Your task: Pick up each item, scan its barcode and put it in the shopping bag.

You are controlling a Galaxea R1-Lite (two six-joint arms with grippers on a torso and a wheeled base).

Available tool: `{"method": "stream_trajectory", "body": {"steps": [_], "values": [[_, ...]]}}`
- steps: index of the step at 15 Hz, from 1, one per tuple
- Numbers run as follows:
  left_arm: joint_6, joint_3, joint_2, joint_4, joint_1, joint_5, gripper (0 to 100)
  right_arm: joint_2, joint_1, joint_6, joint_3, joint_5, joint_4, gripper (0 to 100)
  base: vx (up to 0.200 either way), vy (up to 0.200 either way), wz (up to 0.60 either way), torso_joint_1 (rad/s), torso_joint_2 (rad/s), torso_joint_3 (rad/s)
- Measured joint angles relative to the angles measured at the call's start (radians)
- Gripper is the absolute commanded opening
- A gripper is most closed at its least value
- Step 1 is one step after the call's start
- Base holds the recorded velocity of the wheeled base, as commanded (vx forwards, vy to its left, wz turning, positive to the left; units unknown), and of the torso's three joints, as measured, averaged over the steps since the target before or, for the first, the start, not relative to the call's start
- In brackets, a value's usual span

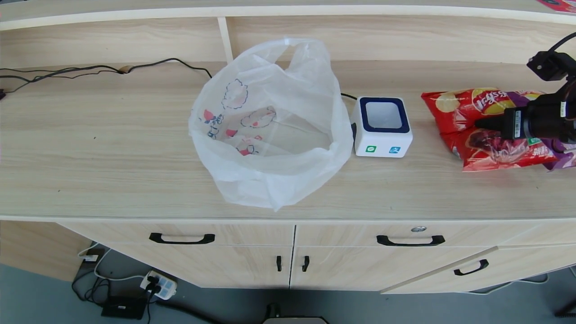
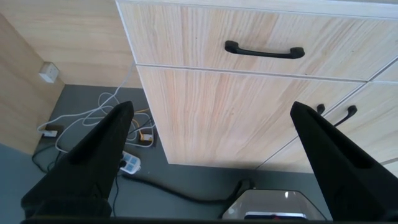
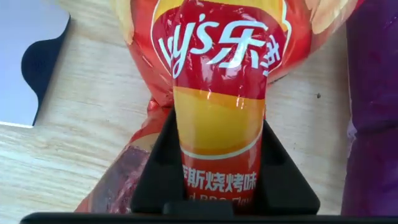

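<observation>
A red chip bag [image 1: 468, 112] lies on the wooden counter [image 1: 112, 148] at the far right. My right gripper [image 1: 486, 123] is down on it and shut, pinching a fold of the red chip bag [image 3: 217, 93] between its black fingers [image 3: 158, 162]. The white barcode scanner [image 1: 382, 128] stands just left of the chips, window facing up. An open white shopping bag [image 1: 270, 126] with cartoon prints stands at the counter's middle. My left gripper [image 2: 211, 162] hangs open below the counter, in front of the drawers, holding nothing.
A purple snack bag [image 1: 560, 159] lies beside and partly under the red one, also close to the fingers [image 3: 373, 93]. Black cables [image 1: 90, 69] run along the back left. A raised shelf wall [image 1: 360, 36] bounds the counter's rear. Drawer handles [image 2: 264, 51] face the left gripper.
</observation>
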Motion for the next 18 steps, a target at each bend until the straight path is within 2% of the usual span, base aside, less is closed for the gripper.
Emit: {"method": "stream_trajectory", "body": {"steps": [5, 9, 12, 14, 15, 18], "values": [[0.0, 0.0, 0.0, 0.001, 0.0, 0.0, 100, -0.079, 0.011, -0.001, 0.04, 0.04, 0.005, 0, 0.0, 0.0, 0.0, 0.0, 0.0, 0.0], [0.0, 0.0, 0.0, 0.001, 0.0, 0.0, 100, -0.18, 0.027, 0.0, 0.136, 0.062, -0.001, 0, 0.0, 0.0, 0.0, 0.0, 0.0, 0.0], [0.0, 0.0, 0.0, 0.001, 0.0, 0.0, 100, -0.274, 0.031, 0.056, 0.206, 0.101, -0.008, 0, 0.0, 0.0, 0.0, 0.0, 0.0, 0.0], [0.0, 0.0, 0.0, 0.002, 0.0, 0.0, 100, -0.348, 0.049, 0.19, 0.249, 0.193, -0.039, 0, 0.0, 0.0, 0.0, 0.0, 0.0, 0.0], [0.001, 0.0, 0.0, 0.002, 0.0, 0.0, 100, -0.394, 0.072, 0.314, 0.291, 0.238, -0.078, 0, 0.0, 0.0, 0.0, 0.0, 0.0, 0.0], [0.002, 0.0, 0.0, 0.002, 0.0, 0.0, 100, -0.507, 0.197, 0.569, 0.49, 0.276, -0.325, 0, 0.0, 0.0, 0.0, 0.0, 0.0, 0.0]]}}
